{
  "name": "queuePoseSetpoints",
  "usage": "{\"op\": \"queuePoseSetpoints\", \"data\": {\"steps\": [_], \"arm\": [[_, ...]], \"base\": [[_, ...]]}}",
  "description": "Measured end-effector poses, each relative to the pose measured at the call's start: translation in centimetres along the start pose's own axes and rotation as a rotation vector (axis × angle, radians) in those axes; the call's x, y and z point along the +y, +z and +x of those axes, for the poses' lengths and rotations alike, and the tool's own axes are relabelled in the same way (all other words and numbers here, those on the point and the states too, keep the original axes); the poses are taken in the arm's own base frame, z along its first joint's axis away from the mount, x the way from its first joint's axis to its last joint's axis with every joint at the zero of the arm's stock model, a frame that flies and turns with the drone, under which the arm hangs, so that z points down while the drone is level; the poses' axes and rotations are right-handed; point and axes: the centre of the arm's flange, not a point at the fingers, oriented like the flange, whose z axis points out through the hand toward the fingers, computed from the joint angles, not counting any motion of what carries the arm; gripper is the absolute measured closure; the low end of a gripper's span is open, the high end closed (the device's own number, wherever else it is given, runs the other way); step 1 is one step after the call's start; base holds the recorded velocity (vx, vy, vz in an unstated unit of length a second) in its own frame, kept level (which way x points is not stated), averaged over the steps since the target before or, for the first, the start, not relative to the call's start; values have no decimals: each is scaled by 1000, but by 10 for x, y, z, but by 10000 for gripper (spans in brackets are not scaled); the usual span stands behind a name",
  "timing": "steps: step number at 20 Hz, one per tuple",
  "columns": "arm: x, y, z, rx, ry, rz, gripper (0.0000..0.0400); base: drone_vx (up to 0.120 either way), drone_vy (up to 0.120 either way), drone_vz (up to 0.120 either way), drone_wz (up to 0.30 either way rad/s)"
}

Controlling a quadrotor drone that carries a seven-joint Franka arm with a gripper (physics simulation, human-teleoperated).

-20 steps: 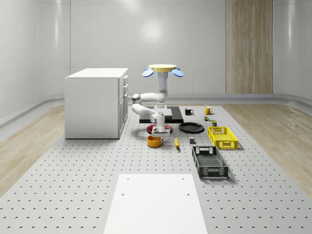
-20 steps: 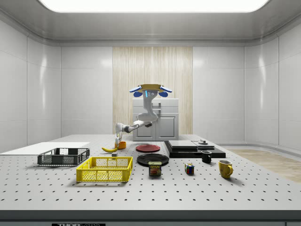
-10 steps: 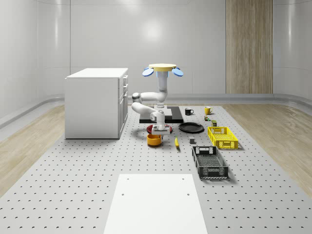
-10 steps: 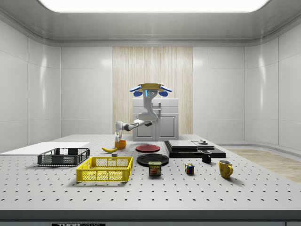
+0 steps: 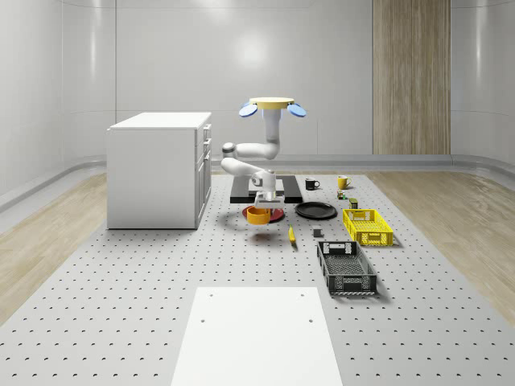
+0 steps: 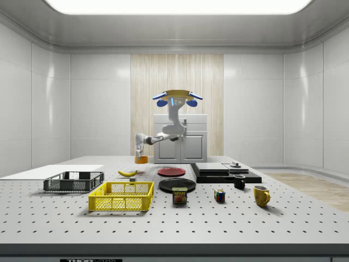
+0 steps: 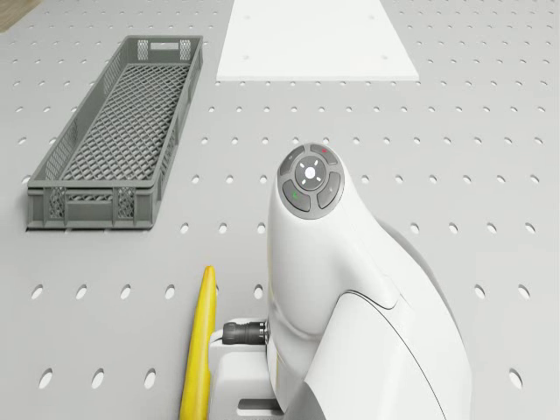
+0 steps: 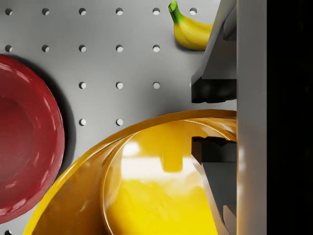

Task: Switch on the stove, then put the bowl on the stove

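The orange bowl (image 5: 257,215) hangs above the table, its shadow on the boards below. My gripper (image 5: 260,202) is shut on its rim. In the wrist view one fingertip (image 8: 214,91) is outside the bowl (image 8: 161,186) wall and the other inside, with the gripper (image 8: 215,120) pinching the rim. The side view has the bowl (image 6: 141,160) raised under the gripper (image 6: 139,153). The black stove (image 5: 290,191) lies flat just behind the bowl. The drone (image 5: 271,105) hovers over the stove's near end, arm reaching down and forward.
A red plate (image 8: 24,147) lies behind the bowl and a banana (image 8: 193,32) to its right. A black plate (image 5: 315,211), yellow basket (image 5: 367,226), grey crate (image 5: 346,268), mugs (image 5: 344,182) and a white cabinet (image 5: 157,169) stand around. A white mat (image 5: 256,334) lies in front.
The gripper has closed on the bowl's rim and raised it off the table toward the stove. The drone has risen slightly and shifted to the whole-scene view's right.
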Motion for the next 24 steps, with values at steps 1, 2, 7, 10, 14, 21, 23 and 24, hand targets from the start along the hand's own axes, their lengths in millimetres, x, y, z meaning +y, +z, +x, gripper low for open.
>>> {"op": "queuePoseSetpoints", "data": {"steps": [1,2,7,10,14,21,23,24], "arm": [[0,0,0,0,0,0,300],[0,-1,0,0,0,0,300],[0,-2,0,0,0,0,300],[0,-2,0,0,0,0,300],[0,-2,0,0,0,0,300],[0,-2,0,0,0,0,300],[0,-2,0,0,0,0,300],[0,-2,0,0,0,0,300]], "base": [[-120,120,120,0],[-120,120,120,0],[-120,120,120,0],[-120,120,120,0],[-120,10,10,0],[-120,69,0,0],[-120,0,100,0],[-120,0,120,0]]}}
